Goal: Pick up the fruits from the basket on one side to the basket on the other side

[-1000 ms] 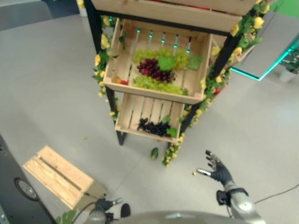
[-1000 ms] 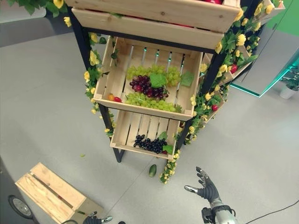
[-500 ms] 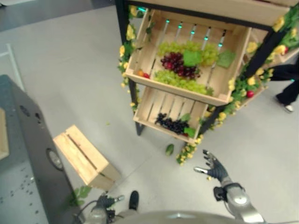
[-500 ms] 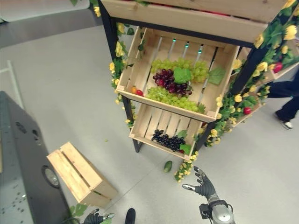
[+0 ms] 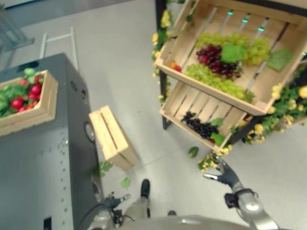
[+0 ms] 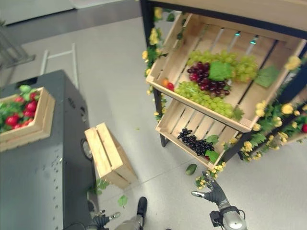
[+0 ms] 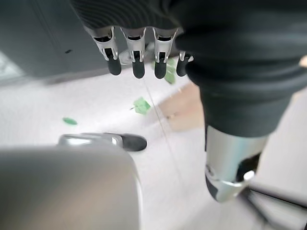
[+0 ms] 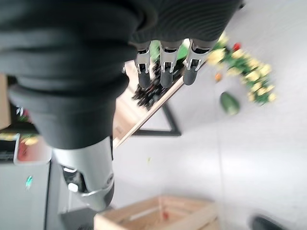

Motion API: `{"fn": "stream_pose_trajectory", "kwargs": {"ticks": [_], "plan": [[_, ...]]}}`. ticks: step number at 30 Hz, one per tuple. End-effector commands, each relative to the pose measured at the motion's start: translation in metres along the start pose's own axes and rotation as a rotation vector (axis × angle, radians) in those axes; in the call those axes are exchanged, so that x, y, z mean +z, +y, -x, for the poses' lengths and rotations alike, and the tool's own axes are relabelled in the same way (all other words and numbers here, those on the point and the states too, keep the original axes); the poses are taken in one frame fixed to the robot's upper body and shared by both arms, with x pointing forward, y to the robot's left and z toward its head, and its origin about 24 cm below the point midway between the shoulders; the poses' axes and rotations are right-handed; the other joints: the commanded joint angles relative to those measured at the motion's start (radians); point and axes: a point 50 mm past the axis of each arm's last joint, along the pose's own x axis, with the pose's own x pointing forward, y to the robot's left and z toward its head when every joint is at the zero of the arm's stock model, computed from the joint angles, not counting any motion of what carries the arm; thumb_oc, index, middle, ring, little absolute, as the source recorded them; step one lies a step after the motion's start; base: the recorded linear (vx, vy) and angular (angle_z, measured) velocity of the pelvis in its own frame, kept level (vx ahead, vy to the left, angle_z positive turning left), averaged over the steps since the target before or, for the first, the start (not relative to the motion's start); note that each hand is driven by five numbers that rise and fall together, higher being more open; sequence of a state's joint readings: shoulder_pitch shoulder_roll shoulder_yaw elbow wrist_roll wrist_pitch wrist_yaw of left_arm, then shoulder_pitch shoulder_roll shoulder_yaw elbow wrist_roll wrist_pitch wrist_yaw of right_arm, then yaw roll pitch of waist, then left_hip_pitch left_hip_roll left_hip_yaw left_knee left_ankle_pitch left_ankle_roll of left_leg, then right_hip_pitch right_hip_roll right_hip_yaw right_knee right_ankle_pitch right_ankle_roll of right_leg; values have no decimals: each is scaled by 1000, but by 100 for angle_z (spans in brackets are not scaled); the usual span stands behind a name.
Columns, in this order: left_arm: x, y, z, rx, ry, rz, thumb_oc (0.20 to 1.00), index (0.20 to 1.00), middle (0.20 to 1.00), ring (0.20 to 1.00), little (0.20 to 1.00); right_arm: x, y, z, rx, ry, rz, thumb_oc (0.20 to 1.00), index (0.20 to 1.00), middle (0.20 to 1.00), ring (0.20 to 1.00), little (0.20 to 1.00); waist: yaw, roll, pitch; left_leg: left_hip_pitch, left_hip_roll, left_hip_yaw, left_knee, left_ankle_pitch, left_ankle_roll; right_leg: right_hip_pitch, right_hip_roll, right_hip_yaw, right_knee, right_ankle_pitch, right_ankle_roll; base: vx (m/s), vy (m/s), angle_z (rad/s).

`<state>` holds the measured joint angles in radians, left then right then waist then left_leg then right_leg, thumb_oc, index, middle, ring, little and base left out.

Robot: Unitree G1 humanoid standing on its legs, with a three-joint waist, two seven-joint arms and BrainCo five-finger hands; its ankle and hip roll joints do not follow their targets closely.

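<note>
A wooden crate point(image 5: 47, 106) of red and green fruits sits on a dark cabinet point(image 5: 43, 163) at the left. At the right, a tilted shelf crate point(image 5: 178, 44) holds green grapes point(image 5: 211, 81) and purple grapes point(image 5: 216, 57). The crate below it point(image 5: 173, 103) holds dark grapes point(image 5: 199, 127). My right hand point(image 5: 226, 176) hovers open and empty low in front of the shelf, fingers point(image 8: 165, 67) straight. My left hand point(image 6: 103, 219) hangs low by the cabinet, its fingers point(image 7: 136, 57) relaxed and holding nothing.
A small wooden crate point(image 5: 112, 139) lies on its side on the floor between cabinet and shelf. A green fruit point(image 5: 193, 152) and loose leaves point(image 5: 125, 182) lie on the floor. Yellow flower garlands point(image 5: 259, 129) wrap the shelf posts. A white frame point(image 5: 57, 38) stands behind the cabinet.
The camera has swung left: the cabinet and its fruit crate have come into view and the shelf has shifted right. Both hands keep their open pose.
</note>
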<state>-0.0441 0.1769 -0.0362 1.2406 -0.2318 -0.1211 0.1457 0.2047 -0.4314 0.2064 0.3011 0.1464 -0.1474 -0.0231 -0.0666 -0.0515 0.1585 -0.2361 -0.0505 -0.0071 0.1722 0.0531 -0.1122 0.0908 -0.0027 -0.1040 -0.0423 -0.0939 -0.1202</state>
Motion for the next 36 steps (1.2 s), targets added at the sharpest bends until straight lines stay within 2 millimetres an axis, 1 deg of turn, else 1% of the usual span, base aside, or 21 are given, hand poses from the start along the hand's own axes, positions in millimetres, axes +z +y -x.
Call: {"fn": "stream_pose_trajectory", "kwargs": {"ticks": [1, 5, 6, 7, 10, 11, 12, 13, 15, 16, 18, 24, 25, 26, 27, 28, 29, 30, 32, 34, 36], "plan": [[-15, -30, 6, -78, 58, 46, 1000, 1000, 1000, 1000, 1000, 31, -20, -4, -58, -150, 42, 1000, 1000, 1000, 1000, 1000, -15, 36, -6, 127, 28, -9, 22, -156, 52, -141, -27, 89, -18, 78, 167, -129, -47, 53], [-22, -32, 8, -89, 93, 119, 1000, 1000, 1000, 1000, 1000, 29, -18, -7, -55, -137, 37, 1000, 1000, 1000, 1000, 1000, -29, 54, -23, 212, 48, 23, 33, -214, 54, -156, -45, 10, -2, 78, 166, -115, 13, 75], [-24, -33, 8, -89, 108, 143, 1000, 1000, 1000, 1000, 1000, 27, -17, -6, -55, -127, 28, 1000, 1000, 1000, 1000, 1000, -38, 62, -37, 258, 71, 51, 16, -219, 50, -166, -50, -30, 11, 74, 163, -92, 38, 97], [-25, -33, 9, -90, 108, 144, 1000, 1000, 1000, 1000, 1000, 27, -17, -6, -54, -127, 29, 1000, 1000, 1000, 1000, 1000, -39, 64, -36, 260, 73, 50, 16, -221, 49, -164, -48, -31, 12, 72, 163, -91, 48, 137], [-24, -35, 9, -98, 110, 146, 1000, 1000, 1000, 1000, 1000, 20, -16, -5, -74, -99, 6, 1000, 1000, 1000, 1000, 1000, -55, 83, -50, 322, 102, 108, -18, -223, 37, -176, -54, -109, 45, 57, 160, -78, 56, 124], [-24, -34, 9, -98, 110, 146, 1000, 1000, 1000, 1000, 1000, 20, -16, -5, -74, -100, 6, 1000, 1000, 1000, 1000, 1000, -57, 80, -53, 318, 99, 107, -21, -218, 38, -180, -58, -111, 45, 59, 160, -80, 72, 83], [-25, -35, 9, -104, 116, 134, 1000, 1000, 1000, 1000, 1000, 18, -16, -6, -83, -85, -5, 1000, 1000, 1000, 1000, 1000, -59, 80, -54, 310, 108, 135, -37, -213, 41, -183, -68, -133, 49, 65, 163, -73, 106, 65], [-26, -36, 9, -112, 122, 129, 1000, 1000, 1000, 1000, 1000, 14, -16, -5, -85, -69, -12, 1000, 1000, 1000, 1000, 1000, -60, 79, -56, 305, 106, 139, -61, -203, 41, -186, -80, -149, 53, 74, 171, -106, 177, 96], [-30, -32, 10, -104, 129, 125, 1000, 1000, 1000, 1000, 1000, 14, -12, -6, -77, -66, -19, 1000, 1000, 1000, 1000, 1000, -50, 79, -59, 323, 92, 144, -112, -208, 55, -186, -93, -156, 72, 87, 185, -109, 182, 84], [-31, -30, 10, -104, 129, 119, 1000, 1000, 1000, 1000, 1000, 15, -11, -6, -73, -69, -27, 1000, 1000, 1000, 1000, 1000, -50, 74, -64, 321, 80, 145, -142, -193, 63, -196, -103, -164, 74, 101, 190, -129, 147, 26], [-30, -23, 9, -92, 123, 112, 1000, 1000, 1000, 1000, 1000, 14, -5, -8, -61, -65, -44, 1000, 1000, 1000, 1000, 1000, -40, 63, -53, 322, 58, 133, -218, -167, 82, -239, -115, -158, 90, 136, 210, -180, 165, 40], [-28, -12, 6, -65, 113, 115, 1000, 1000, 1000, 1000, 1000, 13, 4, -12, -44, -56, -63, 1000, 1000, 1000, 1000, 1000, -26, 36, -36, 315, 27, 131, -259, -134, 97, -284, -130, -138, 109, 174, 236, -126, 100, 13], [-25, -8, 5, -59, 106, 118, 1000, 1000, 1000, 1000, 1000, 12, 6, -13, -47, -50, -75, 1000, 1000, 1000, 1000, 1000, -28, 29, -19, 304, 25, 117, -259, -121, 100, -307, -119, -76, 128, 169, 249, -118, 46, 2], [-24, -8, 5, -59, 105, 118, 1000, 1000, 1000, 1000, 1000, 12, 6, -14, -47, -51, -75, 1000, 1000, 1000, 1000, 1000, -29, 27, -21, 299, 23, 117, -259, -118, 100, -310, -121, -76, 126, 173, 249, -162, 94, 17], [-23, -4, 4, -57, 103, 109, 1000, 1000, 1000, 1000, 1000, 4, 7, -10, -58, -17, -97, 1000, 1000, 1000, 1000, 1000, -48, 28, -17, 278, 11, 66, -257, -99, 113, -301, -64, 157, 157, 133, 265, -59, 47, 27], [-22, -4, 4, -56, 102, 109, 1000, 1000, 1000, 1000, 1000, 4, 7, -11, -58, -17, -98, 1000, 1000, 1000, 1000, 1000, -47, 26, -18, 275, 10, 67, -257, -97, 112, -304, -65, 159, 157, 135, 265, -64, 55, 54], [-22, -4, 4, -57, 102, 101, 1000, 1000, 1000, 1000, 1000, -2, 7, -9, -60, 7, -109, 1000, 1000, 1000, 1000, 1000, -47, 24, -23, 267, 5, 48, -253, -90, 117, -293, -40, 219, 173, 114, 261, -27, -5, 62], [-24, -3, 4, -56, 110, 95, 1000, 1000, 1000, 1000, 1000, -9, 8, -8, -62, 38, -119, 1000, 1000, 1000, 1000, 1000, -40, 21, -32, 260, 4, 39, -252, -86, 119, -274, -39, 224, 163, 99, 255, -38, -20, 78], [-28, -1, 5, -49, 124, 92, 1000, 1000, 1000, 1000, 1000, -20, 10, -7, -64, 95, -111, 1000, 1000, 1000, 1000, 1000, -18, 25, -42, 244, 13, 35, -248, -76, 123, -246, -46, 171, 195, 59, 237, -59, -45, 31], [-32, 0, 6, -44, 131, 110, 1000, 1000, 1000, 1000, 1000, -32, 12, -6, -71, 152, -114, 1000, 1000, 1000, 1000, 1000, 0, 27, -56, 229, 19, 42, -245, -68, 120, -215, -35, 135, 205, 22, 225, -61, -62, -30], [-34, 1, 7, -40, 140, 133, 1000, 1000, 1000, 1000, 1000, -47, 17, -4, -76, 227, -118, 1000, 1000, 1000, 1000, 1000, 24, 11, -65, 221, 15, 59, -242, -68, 114, -177, -54, 86, 148, 31, 222, -32, -113, -1]]}}
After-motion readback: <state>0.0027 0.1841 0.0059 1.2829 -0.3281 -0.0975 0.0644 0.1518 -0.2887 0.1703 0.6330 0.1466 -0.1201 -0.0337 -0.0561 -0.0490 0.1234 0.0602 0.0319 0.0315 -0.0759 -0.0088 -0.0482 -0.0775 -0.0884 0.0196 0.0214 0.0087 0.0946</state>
